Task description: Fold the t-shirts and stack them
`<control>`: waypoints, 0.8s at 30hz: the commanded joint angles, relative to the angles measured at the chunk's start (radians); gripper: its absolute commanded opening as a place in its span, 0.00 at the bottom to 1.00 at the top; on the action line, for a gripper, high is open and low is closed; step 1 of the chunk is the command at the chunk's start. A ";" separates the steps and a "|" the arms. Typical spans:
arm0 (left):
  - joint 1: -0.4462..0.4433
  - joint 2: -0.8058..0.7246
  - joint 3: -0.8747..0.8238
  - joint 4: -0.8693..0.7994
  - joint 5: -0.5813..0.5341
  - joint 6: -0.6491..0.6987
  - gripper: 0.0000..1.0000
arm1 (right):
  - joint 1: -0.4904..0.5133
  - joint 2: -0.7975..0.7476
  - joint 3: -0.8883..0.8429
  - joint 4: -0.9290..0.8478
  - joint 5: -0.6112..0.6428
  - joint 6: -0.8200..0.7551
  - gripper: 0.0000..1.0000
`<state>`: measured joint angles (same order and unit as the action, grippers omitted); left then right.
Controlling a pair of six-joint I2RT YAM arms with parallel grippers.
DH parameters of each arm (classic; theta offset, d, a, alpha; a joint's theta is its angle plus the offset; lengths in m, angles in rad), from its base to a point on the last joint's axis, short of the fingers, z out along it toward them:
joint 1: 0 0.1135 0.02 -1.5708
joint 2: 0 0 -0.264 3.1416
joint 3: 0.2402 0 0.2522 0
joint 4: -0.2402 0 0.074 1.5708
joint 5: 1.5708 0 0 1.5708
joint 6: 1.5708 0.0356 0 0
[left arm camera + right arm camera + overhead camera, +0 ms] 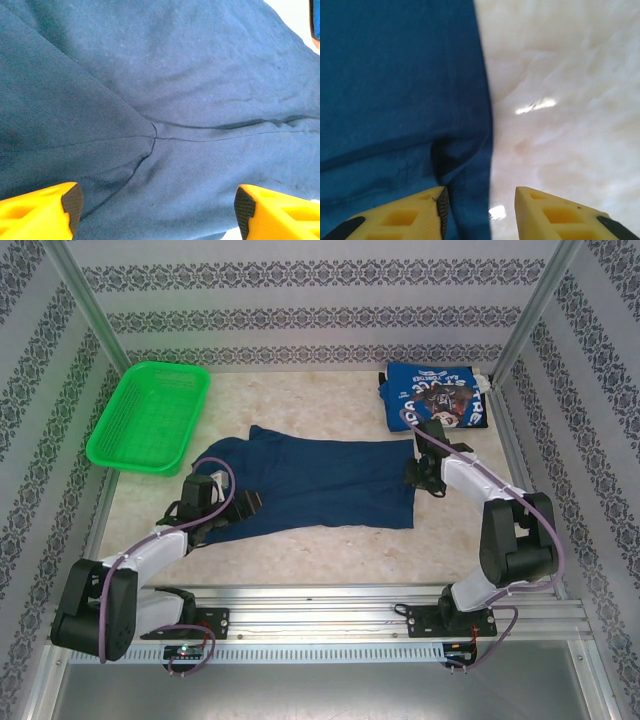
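Our left end effector (pixel 157 207) hangs spread wide over the navy t-shirt (pixel 320 485), with nothing between its tips, above a seam where the sleeve seems to meet the body. Our right end effector (pixel 481 207) stands partly parted astride the shirt's right edge, one tip over cloth and the other over bare tabletop (pixel 560 100); no cloth is pinched. The navy shirt lies across the middle of the tabletop. The brighter blue t-shirt (pixel 435 397) sits folded at the far right corner, well apart from the green basket (pixel 150 415). We judge the navy shirt's folding to be midway. Next we need fresh holds on one end, to bring it over before stacking. Its white print is hidden, and the wrist views are too close to tell which hem we face.
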<state>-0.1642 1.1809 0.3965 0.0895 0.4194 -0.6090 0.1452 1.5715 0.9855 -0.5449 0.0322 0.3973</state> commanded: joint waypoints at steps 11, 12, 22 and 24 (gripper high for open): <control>-0.143 -0.021 0.109 -0.054 -0.011 0.065 0.83 | 0.026 0.111 0.073 0.029 -0.114 -0.001 0.45; -0.156 -0.011 0.118 -0.059 -0.020 0.071 0.83 | 0.026 0.119 0.078 0.032 -0.114 -0.005 0.45; -0.250 0.053 0.144 -0.026 -0.061 0.083 0.82 | 0.036 0.165 0.111 0.041 -0.118 -0.018 0.15; -0.258 0.070 0.144 -0.018 -0.061 0.083 0.82 | 0.039 0.159 0.115 0.028 -0.119 -0.020 0.03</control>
<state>-0.4034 1.2308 0.5156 0.0452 0.3794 -0.5495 0.1688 1.7298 1.0702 -0.5068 -0.0875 0.3897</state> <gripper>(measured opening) 0.821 0.065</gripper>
